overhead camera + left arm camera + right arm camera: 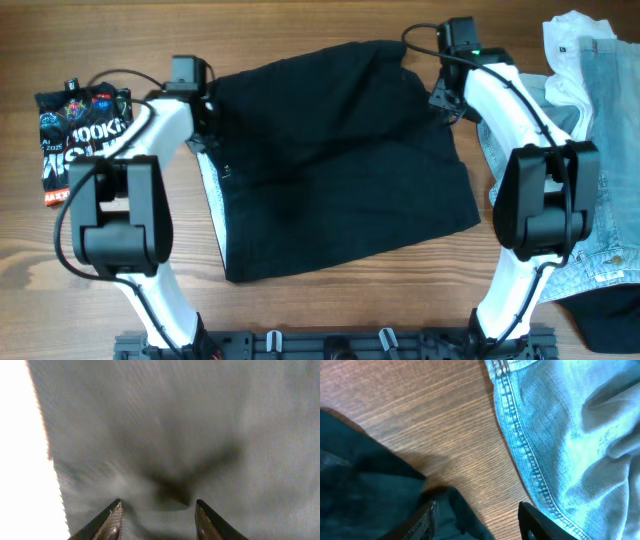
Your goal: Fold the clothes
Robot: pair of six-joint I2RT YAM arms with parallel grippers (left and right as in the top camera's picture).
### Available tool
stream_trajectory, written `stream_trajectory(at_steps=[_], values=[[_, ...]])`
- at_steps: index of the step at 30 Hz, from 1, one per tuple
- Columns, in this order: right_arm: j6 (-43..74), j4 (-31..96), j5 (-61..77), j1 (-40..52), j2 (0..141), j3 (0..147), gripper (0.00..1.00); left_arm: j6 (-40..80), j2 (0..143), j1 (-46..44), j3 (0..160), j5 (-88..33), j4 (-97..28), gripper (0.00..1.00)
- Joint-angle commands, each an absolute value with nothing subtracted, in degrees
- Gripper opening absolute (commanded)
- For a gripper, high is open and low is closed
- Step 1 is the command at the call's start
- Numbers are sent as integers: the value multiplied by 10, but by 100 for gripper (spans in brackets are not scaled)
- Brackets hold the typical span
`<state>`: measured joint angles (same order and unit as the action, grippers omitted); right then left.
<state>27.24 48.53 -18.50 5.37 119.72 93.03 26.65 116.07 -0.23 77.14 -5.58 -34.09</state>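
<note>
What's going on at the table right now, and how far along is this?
The large plain black fabric garment lies spread flat in the middle of the wooden table, not yet folded. The left tool is down on its left edge, fingers apart, with fabric puckered between them. The right tool is open at the garment's far right corner, beside the light-blue denim pile. A white cloth piece lies with the denim.
</note>
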Motion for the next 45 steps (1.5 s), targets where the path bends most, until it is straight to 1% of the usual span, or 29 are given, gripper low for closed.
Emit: stream_trajectory(at_steps=[1, 2, 4, 6, 8, 13, 14, 16, 17, 22, 24, 25, 26, 27, 28, 32, 36, 39, 40, 41, 42, 43, 45], values=[[208, 506, -65, 34, 1196, 927, 57, 242, 1172, 45, 847, -20, -371, 47], [208, 530, -31, 30, 1196, 927, 57, 242, 1172, 51, 869, -28, -399, 49], [206, 561, -16, 29, 1196, 927, 59, 242, 1172, 53, 886, -53, -455, 59], [195, 583, -12, 29, 1196, 927, 60, 243, 1173, 51, 879, -88, -516, 63], [194, 591, -12, 29, 1196, 927, 61, 244, 1173, 47, 862, -95, -528, 64], [195, 606, -12, 29, 1196, 927, 61, 244, 1173, 43, 796, -96, -459, 64], [195, 608, -12, 29, 1196, 927, 61, 244, 1173, 43, 787, -95, -431, 63], [195, 612, -12, 29, 1196, 927, 61, 244, 1173, 43, 778, -96, -389, 58], [195, 618, -12, 29, 1196, 927, 61, 244, 1173, 43, 778, -96, -365, 57], [195, 620, -12, 29, 1196, 927, 61, 244, 1173, 44, 778, -96, -328, 56], [195, 620, -12, 29, 1196, 927, 61, 244, 1173, 44, 778, -96, -316, 53], [195, 620, -12, 29, 1196, 927, 61, 244, 1173, 44, 778, -96, -314, 48], [196, 620, -12, 29, 1196, 927, 61, 244, 1173, 44, 778, -95, -312, 33], [196, 620, -12, 29, 1196, 927, 61, 244, 1173, 44, 778, -95, -303, 16], [196, 621, -12, 29, 1196, 927, 61, 244, 1173, 44, 778, -95, -292, 4], [197, 625, -12, 29, 1196, 927, 61, 244, 1173, 51, 808, -72, -239, 4], [197, 627, -12, 29, 1196, 927, 61, 244, 1173, 68, 907, -70, -249, 4], [208, 635, -12, 29, 1196, 926, 60, 244, 1173, 79, 931, -67, -292, 4], [211, 637, -12, 29, 1196, 926, 61, 242, 1174, 79, 931, -68, -316, 22], [211, 636, -12, 29, 1196, 926, 61, 242, 1174, 79, 930, -68, -346, 50], [210, 634, -12, 29, 1196, 926, 62, 242, 1174, 79, 930, -68, -363, 69], [209, 626, -11, 29, 1196, 926, 65, 242, 1174, 78, 930, -70, -411, 86], [179, 593, 17, 29, 1196, 927, 67, 242, 1174, 77, 930, -82, -509, 88]])
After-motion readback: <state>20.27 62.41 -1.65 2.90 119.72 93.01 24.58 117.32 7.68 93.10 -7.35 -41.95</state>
